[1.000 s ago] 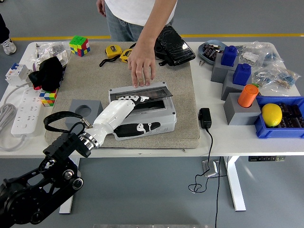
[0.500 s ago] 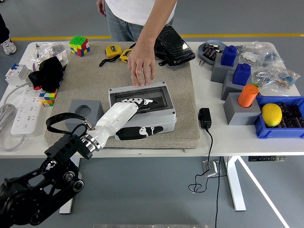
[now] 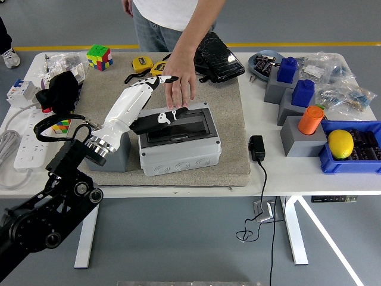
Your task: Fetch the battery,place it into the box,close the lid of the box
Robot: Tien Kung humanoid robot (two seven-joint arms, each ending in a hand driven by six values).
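Observation:
The grey box (image 3: 178, 149) sits on the tan mat (image 3: 229, 119) with its dark see-through lid (image 3: 178, 125) lying flat on top. No battery shows through the lid. My left hand (image 3: 159, 98), white with black joints, hangs over the box's back left corner. Its fingers (image 3: 156, 82) are stretched out and hold nothing, and the thumb (image 3: 164, 117) rests near the lid's back left edge. A person's hand (image 3: 180, 88) reaches from the far side, fingertips pressing on the box's back edge, next to my fingers.
A grey block (image 3: 113, 156) stands left of the box under my forearm. A power strip (image 3: 28, 140), Rubik's cubes (image 3: 99, 56) and tape measures (image 3: 142, 64) lie left and behind. A black charger (image 3: 257, 148), grey stands (image 3: 300, 134) and a blue bin (image 3: 351, 152) holding a lemon sit right.
My left hand has lifted off the box's front and swung up and left toward the back. The lid, open before, now lies flat. The person's hand stayed put.

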